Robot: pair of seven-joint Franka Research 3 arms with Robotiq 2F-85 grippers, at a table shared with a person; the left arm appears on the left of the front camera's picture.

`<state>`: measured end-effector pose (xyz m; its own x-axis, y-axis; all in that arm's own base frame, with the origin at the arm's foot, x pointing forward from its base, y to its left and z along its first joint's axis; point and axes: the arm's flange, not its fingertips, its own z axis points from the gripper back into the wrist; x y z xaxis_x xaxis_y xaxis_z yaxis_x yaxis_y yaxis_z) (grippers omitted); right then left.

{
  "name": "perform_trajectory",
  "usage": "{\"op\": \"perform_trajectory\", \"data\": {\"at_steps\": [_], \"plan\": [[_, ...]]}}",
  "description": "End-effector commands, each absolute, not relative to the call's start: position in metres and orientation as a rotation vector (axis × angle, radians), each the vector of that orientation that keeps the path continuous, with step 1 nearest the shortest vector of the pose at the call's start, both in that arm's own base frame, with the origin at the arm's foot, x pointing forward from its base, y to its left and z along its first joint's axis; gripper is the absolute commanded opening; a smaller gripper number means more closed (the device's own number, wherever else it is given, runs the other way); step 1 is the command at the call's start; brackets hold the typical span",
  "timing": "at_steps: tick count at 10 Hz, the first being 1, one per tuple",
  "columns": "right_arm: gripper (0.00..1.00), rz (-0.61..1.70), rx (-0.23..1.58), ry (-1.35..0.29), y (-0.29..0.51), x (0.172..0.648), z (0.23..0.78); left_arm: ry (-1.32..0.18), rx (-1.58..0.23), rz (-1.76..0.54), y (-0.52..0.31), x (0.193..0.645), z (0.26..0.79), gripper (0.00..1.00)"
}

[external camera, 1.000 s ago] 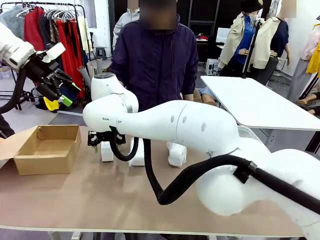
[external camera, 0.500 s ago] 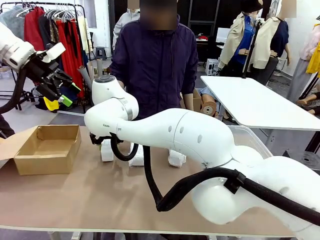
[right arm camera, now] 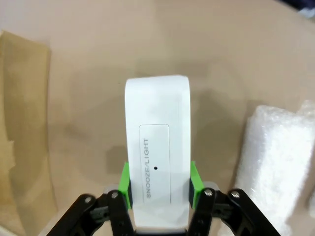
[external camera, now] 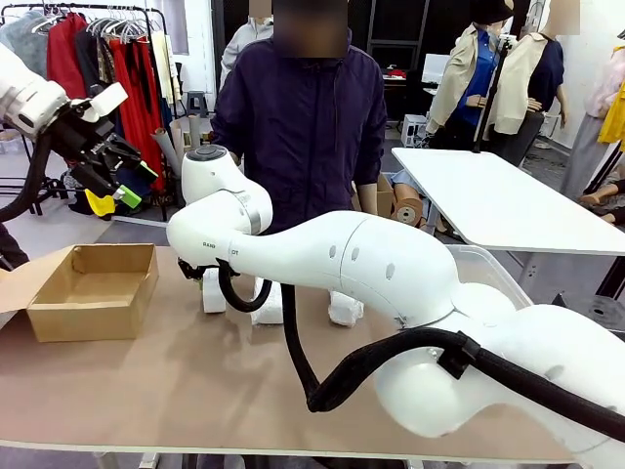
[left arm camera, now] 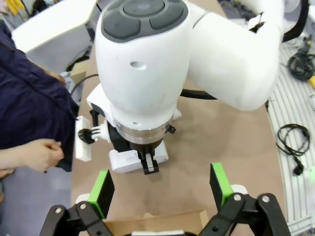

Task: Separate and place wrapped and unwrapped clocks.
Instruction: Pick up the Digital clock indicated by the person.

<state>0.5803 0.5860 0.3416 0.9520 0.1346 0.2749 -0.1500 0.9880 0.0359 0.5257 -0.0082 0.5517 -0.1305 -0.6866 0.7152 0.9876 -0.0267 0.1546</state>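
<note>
- The right arm reaches across the middle to the left half of the brown bench.
- The right arm's fingers are closed on the bare, smooth white rounded-rectangular clock. The green pads press its two long sides, near the end closest to the wrist. The face marked "SNOOZE/LIGHT" is turned to the wrist camera.
- The clock is the left-most of a row at the bench's far side. It looks to be resting on the surface, though I cannot be sure it is not just off it.
- A crinkly white translucent wrapped bundle lies just beside the clock, apart from it. A second wrapped bundle sits further right.
- The left arm's fingers are spread wide and empty, raised high over the bench's left end. The open brown cardboard box is below them.
- A person's hand hangs near the far edge, close to the held clock.
- Risk: the shell is slick and gripped at one end only, so the free end could pivot or slide out on lifting.
- Risk: the neighbouring bundle is close, so a sideways swing could brush it and knock it out of the row.
- Risk: the black cable loop droops in front of the bundles and may drag one as the arm moves.
- Risk: if the box is the target, the raised left arm crowds the path.
- Risk: the person's hand is near the travel line.
</note>
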Motion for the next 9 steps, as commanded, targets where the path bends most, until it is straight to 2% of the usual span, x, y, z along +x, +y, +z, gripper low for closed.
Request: {"op": "perform_trajectory", "data": {"at_steps": [1, 5, 7, 9], "plan": [[0.00, 0.088, 0.070, -0.300, 0.586, 0.590, 0.383, -0.743, -0.534, -1.560, -0.007, 0.521, 0.552, 1.00], [0.00, 0.002, 0.242, -0.242, 0.511, 0.531, 0.446, -0.743, -0.534, -1.560, -0.007, 0.521, 0.552, 1.00], [0.00, 0.040, 0.245, -0.194, 0.483, 0.497, 0.483, -0.743, -0.534, -1.560, -0.007, 0.521, 0.552, 1.00], [0.00, 0.091, 0.133, -0.149, 0.452, 0.454, 0.515, -0.743, -0.534, -1.560, -0.007, 0.521, 0.552, 1.00]]}}
